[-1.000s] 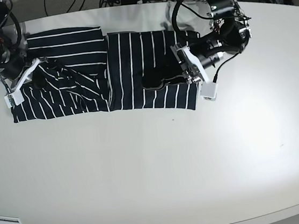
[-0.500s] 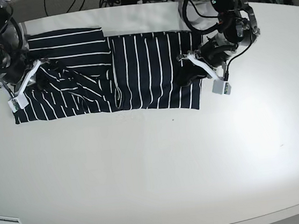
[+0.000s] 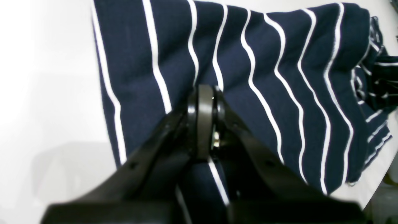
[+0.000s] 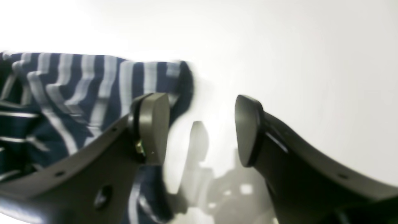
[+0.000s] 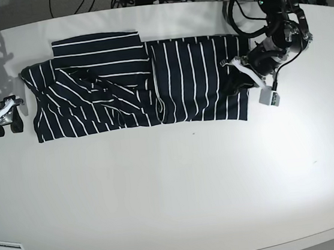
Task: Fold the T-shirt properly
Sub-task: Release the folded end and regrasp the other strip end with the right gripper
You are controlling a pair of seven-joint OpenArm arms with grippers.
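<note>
T-shirt: the T-shirt point(image 5: 138, 86) is spread lengthwise across the far part of the table point(image 5: 181, 196); the half on the base view's right lies fairly flat, while the half on its left is rumpled, with a folded panel on top.
Left gripper: the left gripper point(image 3: 203, 121) is clenched on a pinch of the T-shirt near its edge on the base view's right, and the cloth is drawn into waves around the grip.
Right gripper: the right gripper point(image 4: 202, 127) is released, with the jaws spread over bare table just beside the T-shirt's other end; nothing is held.
Step in hand: the cloth is judged to be in the straightening stage, before a real fold.
Next move: a fresh grasp by the free gripper on the rumpled end is probably called for, so that the wrinkles can be pulled out.
</note>
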